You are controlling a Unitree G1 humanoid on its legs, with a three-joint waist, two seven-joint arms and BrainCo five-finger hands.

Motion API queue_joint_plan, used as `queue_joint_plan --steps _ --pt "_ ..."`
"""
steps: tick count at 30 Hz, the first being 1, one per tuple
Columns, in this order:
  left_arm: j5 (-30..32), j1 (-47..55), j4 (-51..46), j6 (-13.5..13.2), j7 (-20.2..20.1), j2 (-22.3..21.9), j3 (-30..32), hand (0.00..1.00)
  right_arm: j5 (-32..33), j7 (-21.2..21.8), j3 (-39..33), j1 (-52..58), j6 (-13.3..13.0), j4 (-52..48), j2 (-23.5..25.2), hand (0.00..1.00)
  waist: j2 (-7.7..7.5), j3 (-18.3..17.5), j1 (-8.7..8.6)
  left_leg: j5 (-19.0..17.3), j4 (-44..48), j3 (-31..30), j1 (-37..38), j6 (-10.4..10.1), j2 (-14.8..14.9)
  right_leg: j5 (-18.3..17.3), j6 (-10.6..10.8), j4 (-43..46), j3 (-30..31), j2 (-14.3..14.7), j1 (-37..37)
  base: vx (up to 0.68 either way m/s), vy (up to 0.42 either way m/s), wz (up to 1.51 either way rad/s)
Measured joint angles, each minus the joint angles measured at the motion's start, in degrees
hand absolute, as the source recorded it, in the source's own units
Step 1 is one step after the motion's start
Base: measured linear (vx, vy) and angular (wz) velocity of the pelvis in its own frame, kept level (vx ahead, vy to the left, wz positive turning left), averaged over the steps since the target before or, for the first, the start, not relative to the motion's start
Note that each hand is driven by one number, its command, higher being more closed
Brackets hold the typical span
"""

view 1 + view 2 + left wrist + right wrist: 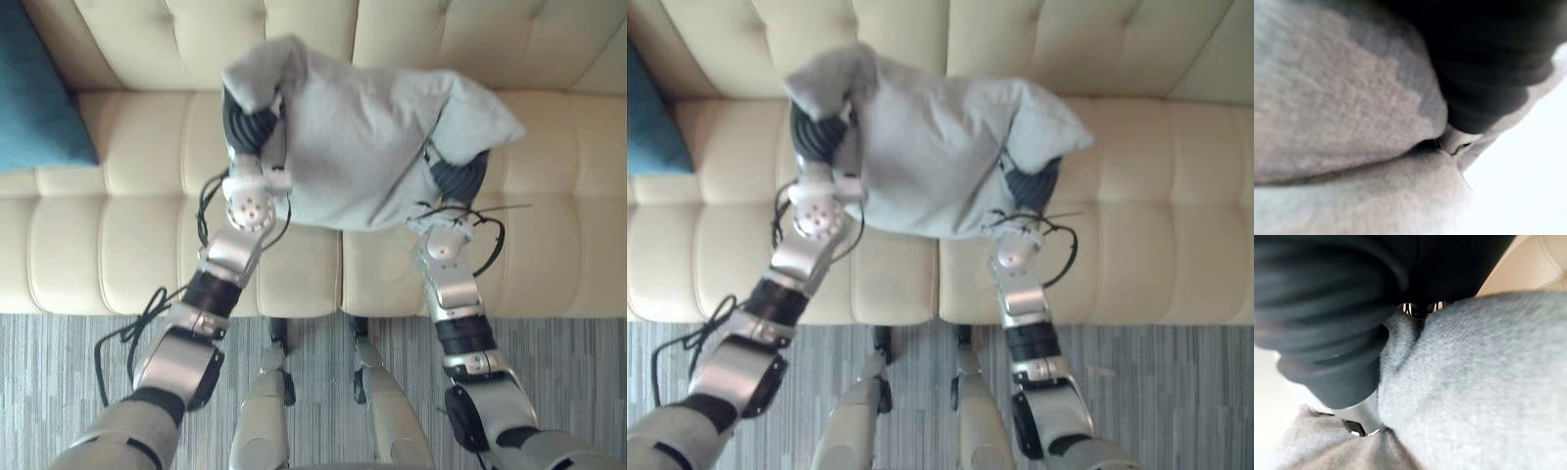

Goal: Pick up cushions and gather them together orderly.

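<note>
We see a cream sofa (127,245) with a tufted seat and back, its seat split by a seam near the middle. A blue cushion (34,98) lies on its left end, against the backrest. In front lies grey striped carpet (59,362).

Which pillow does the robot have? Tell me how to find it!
Look at the big cream sofa. Over the middle of its seat, a grey cushion sits between the left hand and the right hand. It is pale and crumpled, unlike the blue cushion further left.
</note>
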Motion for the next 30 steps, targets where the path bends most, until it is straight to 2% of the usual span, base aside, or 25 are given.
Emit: queue_joint_plan --steps 3,6,8,11,16,20,24,27,30 --pt "0.0 -4.0 3.5 -0.2 0.0 0.9 1.4 0.0 0.3 -0.3 -0.9 -5.0 -0.4 3.7 -1.4 0.0 0.08 0.7 -0.01 0.7 -1.1 0.0 -0.3 -0.1 0.0 0.5 0.0 -0.9 0.0 0.0 -0.3 -0.04 0.003 0.0" --pt "-0.4 -10.3 7.7 -0.4 -0.1 3.7 2.7 0.0 1.5 -0.4 -1.1 -11.6 -0.5 7.4 -5.0 0.0 -0.09 1.0 0.06 1.8 -2.3 -0.1 -2.3 0.1 -0.1 1.4 0.2 -1.4 0.0 0.1 -2.7 -0.05 0.004 0.0" --pt "-1.9 -13.3 8.6 -0.4 -0.2 4.7 5.4 0.0 3.6 0.1 -2.0 -15.1 -0.5 7.9 -6.8 0.0 -0.18 2.5 0.08 2.1 -2.3 0.0 -2.8 0.1 -0.1 1.6 0.2 -1.3 0.0 0.1 -3.2 -0.04 0.016 0.0" --pt "-3.5 -13.6 10.8 -0.6 -0.3 5.7 7.3 0.0 7.0 0.9 -2.9 -15.9 -0.5 8.0 -7.6 0.0 -0.21 2.6 0.09 2.1 -2.3 -0.1 -2.7 0.1 0.1 1.7 0.2 -1.3 -0.4 0.3 -3.0 -0.01 0.006 0.0" --pt "-7.6 -13.6 13.6 -0.8 -2.2 8.2 12.1 0.0 11.9 3.0 -3.3 -17.2 -0.5 8.2 -12.3 0.0 -0.2 2.6 0.15 2.1 -2.3 -0.3 -1.7 0.0 0.3 1.7 0.2 -1.3 -0.9 0.2 -1.8 -0.01 0.003 0.01" --pt "-11.1 -13.3 13.6 -1.2 -3.8 11.8 15.5 0.0 15.3 4.0 -5.8 -17.1 -1.8 7.4 -13.8 0.0 -0.19 2.6 0.41 2.1 -2.3 -0.5 -0.7 0.0 0.6 1.7 0.2 -1.4 -1.3 0.2 -0.5 -0.04 0.002 0.04" --pt "-12.5 -7.7 10.4 -1.8 -5.1 13.2 18.4 0.0 16.5 5.7 -7.2 -11.7 -2.5 4.6 -15.7 0.0 -0.18 2.6 1.3 2.2 -2.3 -0.5 0.5 0.0 0.7 1.6 0.1 -1.4 -1.7 0.4 0.6 -0.04 0.0 0.02" --pt "-12.5 2.0 5.2 -2.4 -5.7 12.8 20.1 0.0 16.5 7.9 -7.6 -2.0 -2.9 -0.6 -15.7 0.0 -0.17 2.6 1.32 2.2 -2.3 -0.5 1.7 0.0 0.9 1.4 0.2 -1.4 -2.1 0.5 1.9 -0.02 -0.004 0.02" --pt "-12.2 15.5 -1.8 -2.7 -7.0 7.9 20.8 0.0 16.0 10.6 -7.6 11.7 -3.0 -5.5 -14.4 0.0 -0.18 2.4 1.61 2.0 -2.3 -0.8 3.6 -0.3 0.9 0.9 0.4 -1.4 -2.6 0.5 4.1 -0.02 -0.004 0.06"
